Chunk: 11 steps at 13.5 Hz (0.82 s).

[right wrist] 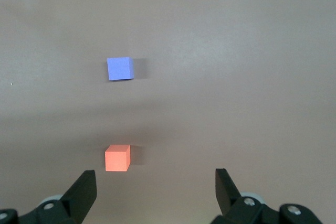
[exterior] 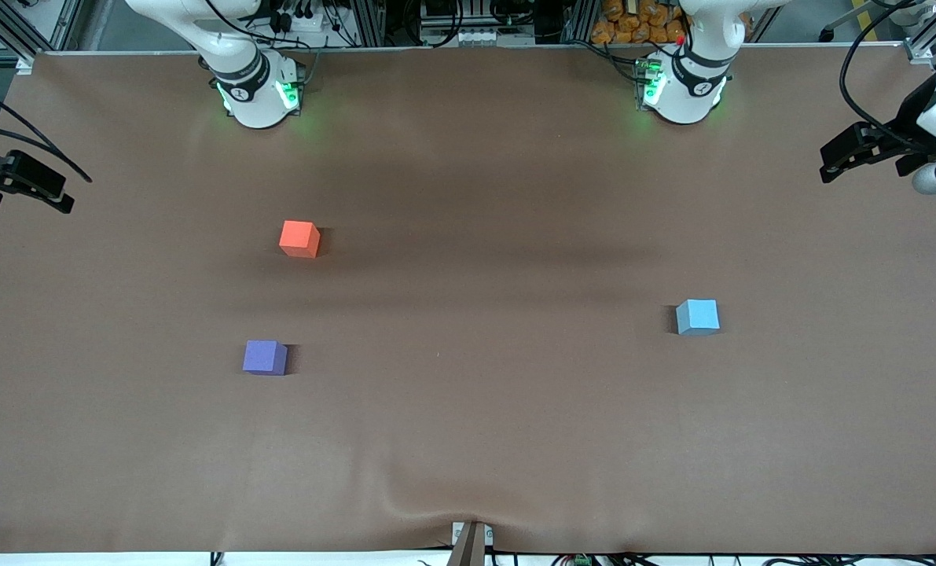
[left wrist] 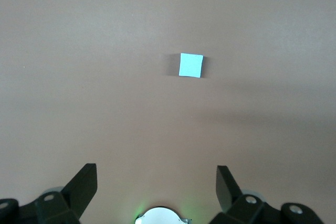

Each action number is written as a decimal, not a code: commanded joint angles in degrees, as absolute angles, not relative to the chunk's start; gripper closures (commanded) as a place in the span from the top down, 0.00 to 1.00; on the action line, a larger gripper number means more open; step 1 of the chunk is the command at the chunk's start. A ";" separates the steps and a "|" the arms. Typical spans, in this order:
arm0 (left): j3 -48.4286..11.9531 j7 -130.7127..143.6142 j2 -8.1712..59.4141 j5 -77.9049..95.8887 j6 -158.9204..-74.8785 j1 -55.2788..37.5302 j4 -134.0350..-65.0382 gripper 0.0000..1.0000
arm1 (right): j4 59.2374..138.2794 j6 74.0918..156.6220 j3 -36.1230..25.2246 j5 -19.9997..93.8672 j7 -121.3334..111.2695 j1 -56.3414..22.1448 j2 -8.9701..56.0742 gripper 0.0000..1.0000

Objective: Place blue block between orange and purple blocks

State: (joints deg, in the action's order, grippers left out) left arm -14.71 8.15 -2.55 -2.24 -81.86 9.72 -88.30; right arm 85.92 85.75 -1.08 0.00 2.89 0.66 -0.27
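Front view: we see blue block (exterior: pixel 697 317) alone toward left arm's end of table, well apart from orange block (exterior: pixel 299 239) and purple block (exterior: pixel 265 357), both toward right arm's end; purple nearer cam.

Left wrist view: left gripper (left wrist: pixel 156 182) open, empty, high over table.

Right wrist view: right gripper (right wrist: pixel 156 183) open, waiting.

Risk: off-centre grasp could nudge the cube. Grippers partly cut off at the edges.
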 commanded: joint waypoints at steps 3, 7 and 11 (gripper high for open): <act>-14.50 8.96 -0.71 -0.44 -80.33 10.20 -85.09 1.00 | 88.33 86.13 -0.70 0.70 2.37 1.05 -2.64 1.00; -15.03 9.05 1.14 -0.35 -78.40 9.84 -82.35 1.00 | 88.24 86.13 -0.62 0.79 2.46 0.97 -2.55 1.00; -15.12 9.40 1.05 -0.18 -79.01 9.93 -82.62 1.00 | 88.24 86.04 -0.62 0.70 2.46 1.14 -2.55 1.00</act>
